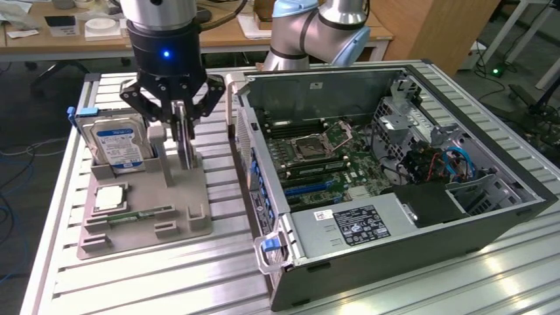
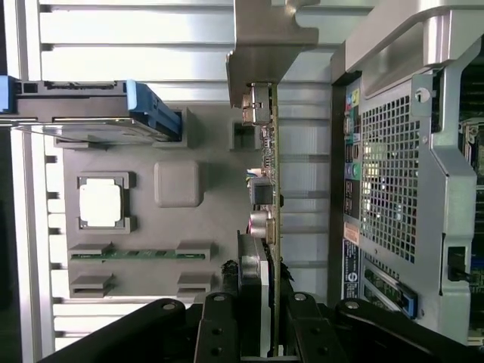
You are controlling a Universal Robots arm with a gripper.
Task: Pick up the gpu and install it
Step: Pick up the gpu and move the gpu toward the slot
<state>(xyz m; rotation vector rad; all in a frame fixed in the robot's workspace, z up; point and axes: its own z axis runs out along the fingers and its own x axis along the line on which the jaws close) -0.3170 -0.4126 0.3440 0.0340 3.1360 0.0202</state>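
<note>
Exterior view: gripping gpu [image 1: 187, 157] with claw [image 1: 181, 131], clamped on its top edge. Standing upright on tray [image 1: 131, 237], along tray edge nearest case [image 1: 332, 92]. Parked at opposite tray edge: drive [image 1: 118, 144], also upright.

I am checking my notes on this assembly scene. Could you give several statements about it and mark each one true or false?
1. The gripper is closed on the gpu, with a finger on either side of the card. True.
2. The blue-labelled hard drive lies flat inside the computer case. False: it stands on edge in the gray holder, beside the case.
3. The case's side is open, so the motherboard can be seen. True.
4. The green memory stick is plugged into the motherboard. False: it lies in the gray holder.
</note>
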